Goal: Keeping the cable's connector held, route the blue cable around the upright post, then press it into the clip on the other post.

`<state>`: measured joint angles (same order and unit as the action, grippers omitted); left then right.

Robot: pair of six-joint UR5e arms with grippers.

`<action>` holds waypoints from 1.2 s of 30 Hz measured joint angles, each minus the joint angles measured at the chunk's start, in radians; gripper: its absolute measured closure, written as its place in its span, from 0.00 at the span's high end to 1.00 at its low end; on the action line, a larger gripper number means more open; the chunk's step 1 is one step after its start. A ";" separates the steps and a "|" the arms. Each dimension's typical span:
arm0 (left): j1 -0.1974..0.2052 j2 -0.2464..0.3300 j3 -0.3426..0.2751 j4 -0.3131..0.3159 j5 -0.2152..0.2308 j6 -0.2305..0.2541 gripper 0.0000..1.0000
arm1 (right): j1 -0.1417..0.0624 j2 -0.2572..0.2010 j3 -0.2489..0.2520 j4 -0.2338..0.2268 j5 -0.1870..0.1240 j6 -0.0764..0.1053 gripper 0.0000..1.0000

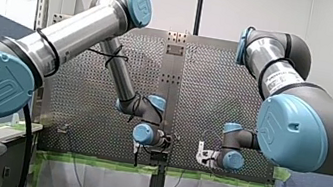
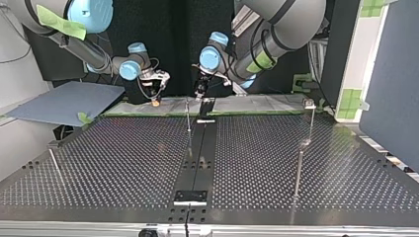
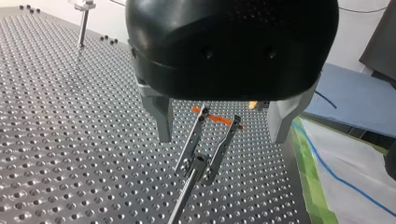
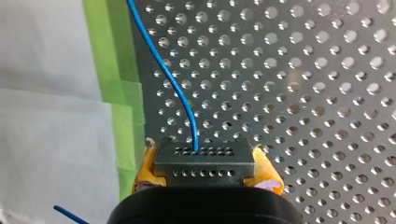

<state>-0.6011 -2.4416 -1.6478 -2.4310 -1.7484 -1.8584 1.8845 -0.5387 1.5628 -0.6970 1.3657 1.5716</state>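
Right gripper, upper left of centre in the top view: closed on the connector. The black block sits square between the yellow pads.

The blue cable leaves the connector's face and curves away over the perforated table towards the green tape at its edge. A blue line also lies across the white sheet beyond the tape.

Left gripper: metal fingers spread wide and holding nothing. They hang above and to either side of the forked clip, which tops a thin post. No contact is visible.

Judgement: routing has not started, since no cable shows at either post.

Risks from here:
- The cable trails off the table edge. Its slack could catch on the tape lip or sheet as the right arm sweeps, and the tension could twist or pull the connector out of the pads.
- The open left fingers are close to the clip. A small sideways move could knock or bend the thin post.
- Both wrists work near the top view's upper centre, so a wide arc around the post could bring them together.
- The cable is thin, so it may ride over the clip's prongs rather than seat.
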 joint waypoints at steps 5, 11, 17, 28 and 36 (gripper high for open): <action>0.002 0.000 0.000 -0.022 -0.005 0.031 1.00 | -0.001 -0.012 0.024 0.014 -0.012 -0.041 0.00; 0.004 0.001 0.000 -0.084 -0.030 0.087 1.00 | -0.005 -0.058 0.074 -0.005 -0.022 -0.051 0.00; 0.005 0.001 -0.005 -0.146 0.001 0.057 1.00 | 0.000 -0.116 0.129 -0.016 -0.027 -0.045 0.00; 0.013 0.001 -0.005 -0.268 0.121 -0.063 1.00 | 0.014 -0.169 0.147 -0.003 -0.044 -0.050 0.00; 0.038 0.024 -0.005 -0.349 0.191 -0.145 1.00 | 0.042 -0.172 0.147 0.010 -0.051 -0.070 0.00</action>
<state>-0.5626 -2.4178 -1.6528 -2.7800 -1.5578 -2.0030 1.9267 -0.7107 1.7097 -0.6868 1.3144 1.5017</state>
